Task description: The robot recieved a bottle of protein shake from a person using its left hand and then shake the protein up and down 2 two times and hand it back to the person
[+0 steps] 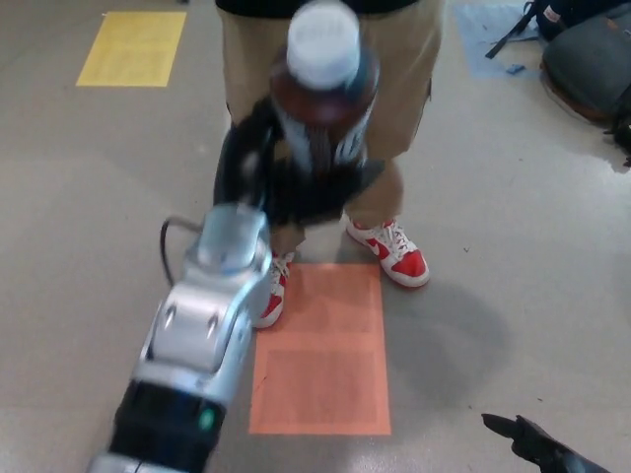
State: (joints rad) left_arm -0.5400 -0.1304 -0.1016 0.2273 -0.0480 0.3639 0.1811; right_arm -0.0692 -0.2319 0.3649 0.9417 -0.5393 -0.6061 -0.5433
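blocked: person's legs (pixel 394 118) are standing just behind the orange floor patch (pixel 320 350).
free: floor (pixel 513 246) right of the patch is lying open.
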